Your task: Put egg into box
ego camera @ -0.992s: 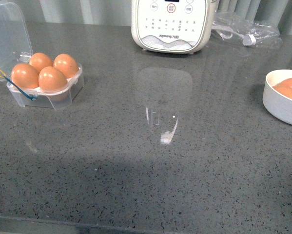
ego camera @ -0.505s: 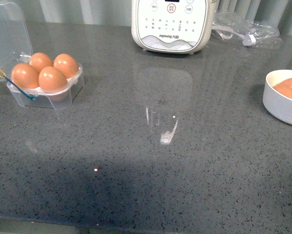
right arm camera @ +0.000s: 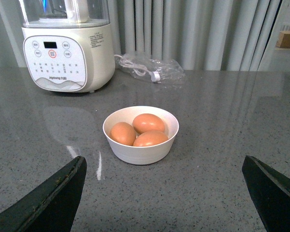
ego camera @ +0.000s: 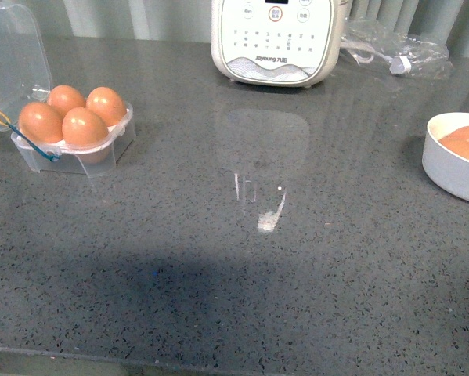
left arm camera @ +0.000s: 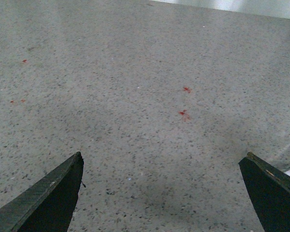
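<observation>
Left gripper [left arm camera: 163,155]: jaws spread wide, nothing held, positioned over bare grey counter [left arm camera: 135,72]. Right gripper [right arm camera: 164,159]: jaws likewise wide apart and empty, facing the white bowl [right arm camera: 141,151], which contains three brown eggs [right arm camera: 148,123]. The box [ego camera: 71,160] stands at the counter's far left with its lid [ego camera: 15,47] raised and all four slots filled; the nearest egg [ego camera: 84,125] sits upright in a front slot. White appliance [ego camera: 277,39] at the rear

Ahead of the right gripper [right arm camera: 163,162], a grey speckled counter [right arm camera: 222,121] ran back to pale pleated curtains [right arm camera: 207,34]; light glared off its polished top.
</observation>
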